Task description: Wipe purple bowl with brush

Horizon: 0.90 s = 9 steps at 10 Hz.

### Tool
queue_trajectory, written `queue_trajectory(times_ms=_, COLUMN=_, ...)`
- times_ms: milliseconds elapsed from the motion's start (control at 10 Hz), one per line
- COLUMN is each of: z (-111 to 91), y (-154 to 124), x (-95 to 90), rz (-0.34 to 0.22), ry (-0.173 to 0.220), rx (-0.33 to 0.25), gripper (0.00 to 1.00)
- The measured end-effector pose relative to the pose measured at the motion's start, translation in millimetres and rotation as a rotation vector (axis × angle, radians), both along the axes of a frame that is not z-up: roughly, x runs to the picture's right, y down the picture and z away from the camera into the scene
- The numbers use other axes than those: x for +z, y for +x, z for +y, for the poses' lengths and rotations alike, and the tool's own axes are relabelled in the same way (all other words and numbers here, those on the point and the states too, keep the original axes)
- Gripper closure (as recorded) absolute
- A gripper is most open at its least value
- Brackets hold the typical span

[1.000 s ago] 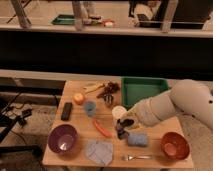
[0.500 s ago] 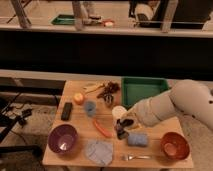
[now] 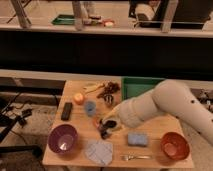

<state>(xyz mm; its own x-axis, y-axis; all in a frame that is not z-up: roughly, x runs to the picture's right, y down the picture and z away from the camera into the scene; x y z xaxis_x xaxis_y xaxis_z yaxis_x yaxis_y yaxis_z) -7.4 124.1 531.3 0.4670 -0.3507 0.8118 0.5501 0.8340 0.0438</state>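
Observation:
The purple bowl (image 3: 63,139) sits at the front left corner of the wooden table (image 3: 150,125), upright, with a glossy inside. My gripper (image 3: 106,127) hangs well above the table's middle, to the right of the bowl and a little farther back, on the end of the white arm (image 3: 165,102) that reaches in from the right. A dark shape at the gripper's tip could be the brush, but I cannot tell it apart from the gripper itself. The gripper and the bowl are clearly apart.
A grey cloth (image 3: 100,151) lies just right of the bowl. A blue sponge (image 3: 137,139), silver fork (image 3: 136,157) and orange-brown bowl (image 3: 175,146) are front right. Black block (image 3: 66,110), orange fruit (image 3: 79,98) and blue cup (image 3: 90,107) stand behind. A green tray (image 3: 140,86) sits at the back.
The arm has swung left, carrying the gripper toward the purple bowl and covering the white cup that showed before. Nothing else on the table has moved.

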Motion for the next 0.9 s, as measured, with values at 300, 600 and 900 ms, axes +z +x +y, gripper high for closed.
queue_trajectory(times_ms=300, z=2.4, y=-76.2, x=-23.7, rz=-0.139, ry=0.033, rx=-0.067, gripper=1.00)
queue_trajectory(times_ms=600, z=10.5, y=-123.6, x=-44.9, rz=-0.266, ry=0.043, rx=-0.127, gripper=1.00)
queue_trajectory(times_ms=900, z=23.0, y=-155.7, x=-55.7, rz=-0.380, ry=0.030, rx=-0.171, gripper=1.00)
